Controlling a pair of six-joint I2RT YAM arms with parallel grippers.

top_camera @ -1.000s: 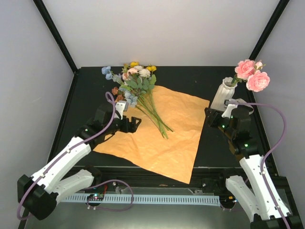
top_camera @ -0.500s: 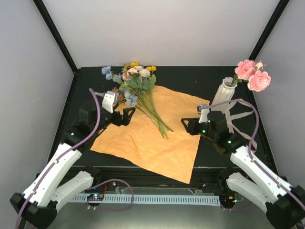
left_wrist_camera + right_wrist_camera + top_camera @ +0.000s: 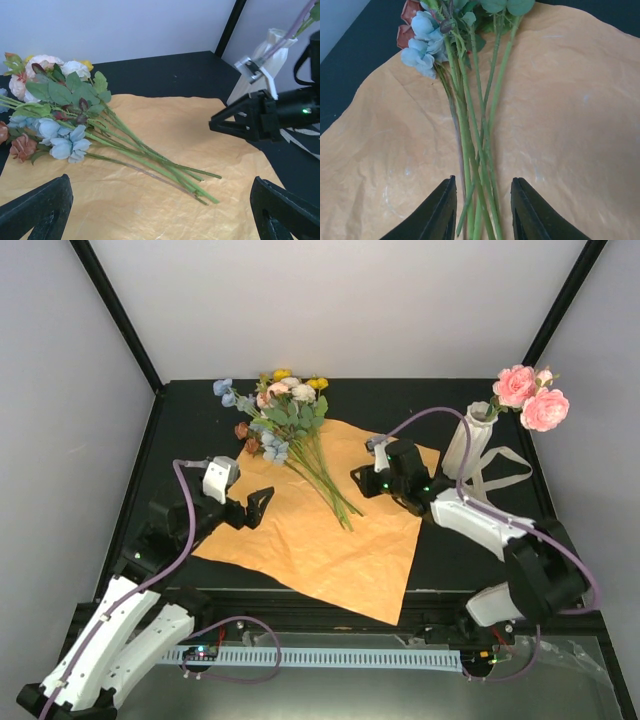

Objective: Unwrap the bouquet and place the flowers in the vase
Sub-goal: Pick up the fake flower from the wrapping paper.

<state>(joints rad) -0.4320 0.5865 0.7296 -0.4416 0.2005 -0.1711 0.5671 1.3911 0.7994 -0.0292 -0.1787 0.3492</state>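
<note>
— Since the crinkled orange paper sheet lies opened flat on the black table, which step is in hand?
— Pick-up, most likely. The bunch of artificial flowers on thin green stems lies across the sheet, blooms at the far left, cut ends towards the right arm's black two-finger gripper. Its jaws stand partly apart, still above and short of the stem ends, not pinching them.
— Left arm's gripper?
— Spread fully, empty, above the sheet's left edge.
— Notes for the grasp?
— Judgement only: go low enough that every stem sits between the fingers, and close near the ends without catching paper. Then lift and turn the stems upright for the tall ribbed white vase at the far right, which holds two pink roses. Outer stems may slip free.
</note>
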